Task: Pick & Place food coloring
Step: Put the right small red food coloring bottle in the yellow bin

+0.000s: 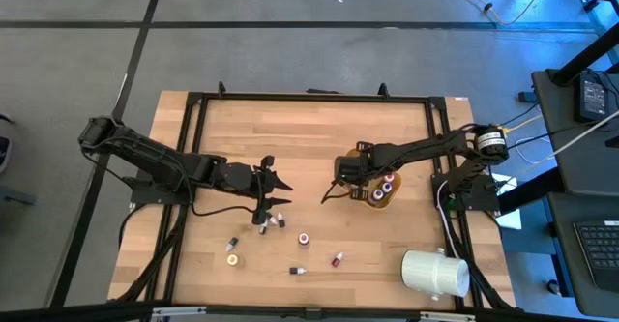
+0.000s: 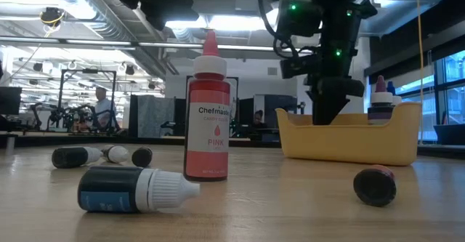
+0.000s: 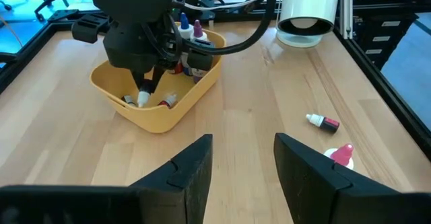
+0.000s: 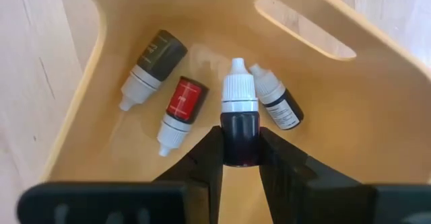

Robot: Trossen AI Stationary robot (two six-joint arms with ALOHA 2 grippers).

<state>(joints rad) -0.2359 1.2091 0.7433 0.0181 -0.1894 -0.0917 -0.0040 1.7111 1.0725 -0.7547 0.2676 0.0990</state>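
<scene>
Yellow bowl (image 4: 74, 109) beneath right fingers (image 4: 240, 158) clamping dark bottle (image 4: 239, 126), cap-first downward; left fingers (image 3: 242, 163) part open.

A yellow bowl (image 1: 379, 200) and white cylinder (image 1: 435, 272) sit apart.

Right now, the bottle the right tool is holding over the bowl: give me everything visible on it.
The held bottle is a tiny dropper bottle with a dark, reddish-looking body, a ribbed white cap and a pointed tip, plastic by the look. The right tool is shut on its body, cap pointing away from the wrist, down into the yellow bowl. It hangs above three bottles lying on the bowl floor; whether it touches any of them cannot be told. Its label is not visible.
</scene>
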